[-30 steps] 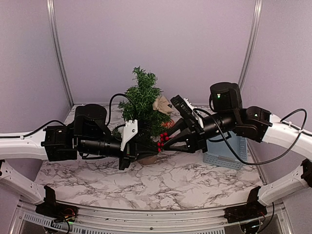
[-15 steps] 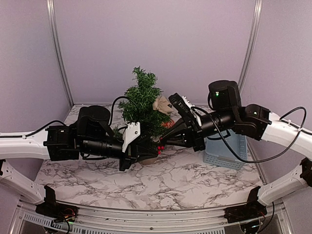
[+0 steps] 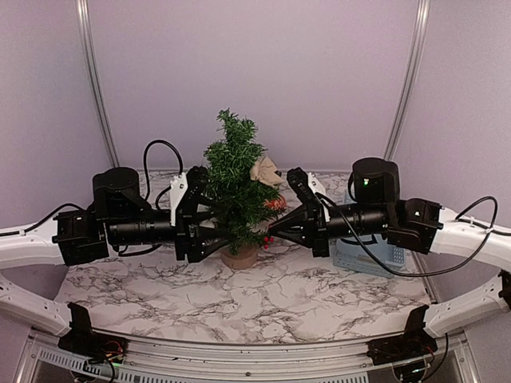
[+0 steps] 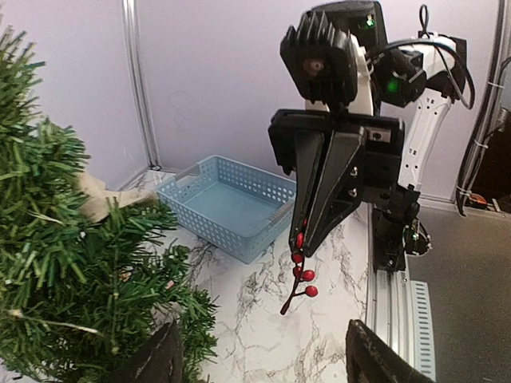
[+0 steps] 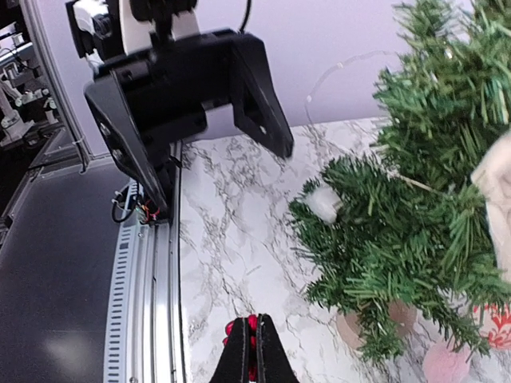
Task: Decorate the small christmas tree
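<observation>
Looks like the red berry sprig [image 4: 299, 275] is freshly handed over: it's now pinched in the closed right gripper [image 4: 306, 235] while the left gripper [image 3: 217, 233] is opened up and backed off, so it can be tucked into the small christmas tree [image 3: 235, 187] stood upright between them.

Mid-frame on counter [image 3: 279, 303], small christmas tree [image 3: 237, 179] is flanked by left gripper [image 3: 223, 231] and right gripper [image 3: 271, 232]; berry sprig [image 3: 266, 239] is hung under the latter; basket [image 3: 355, 259] further right.
</observation>
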Controlling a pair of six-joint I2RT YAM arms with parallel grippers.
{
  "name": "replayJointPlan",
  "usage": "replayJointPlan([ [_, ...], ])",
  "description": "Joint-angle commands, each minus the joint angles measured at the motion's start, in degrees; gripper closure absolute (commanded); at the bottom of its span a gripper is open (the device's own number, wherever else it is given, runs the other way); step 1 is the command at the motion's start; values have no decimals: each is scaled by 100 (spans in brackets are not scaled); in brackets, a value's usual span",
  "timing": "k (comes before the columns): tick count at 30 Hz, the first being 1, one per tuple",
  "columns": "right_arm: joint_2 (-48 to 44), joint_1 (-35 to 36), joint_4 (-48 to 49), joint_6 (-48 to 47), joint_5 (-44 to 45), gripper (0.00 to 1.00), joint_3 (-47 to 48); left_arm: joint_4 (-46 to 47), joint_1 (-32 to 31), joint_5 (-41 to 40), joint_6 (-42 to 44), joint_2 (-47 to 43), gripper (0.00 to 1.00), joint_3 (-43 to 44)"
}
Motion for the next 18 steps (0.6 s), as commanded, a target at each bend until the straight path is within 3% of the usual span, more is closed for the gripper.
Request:
replayJointPlan([
  [1, -135, 39, 1201, 421, 1043, 100, -371, 563, 181, -461, -358, -385, 29, -204],
  [9, -106, 35, 2068, 710, 2285, 100, -971, 1036, 502, -1579, -653, -835, 25, -634],
  [18, 117, 35, 2442, 689, 1843, 100, -880, 1272, 859, -2436, -944, -993, 24, -896],
])
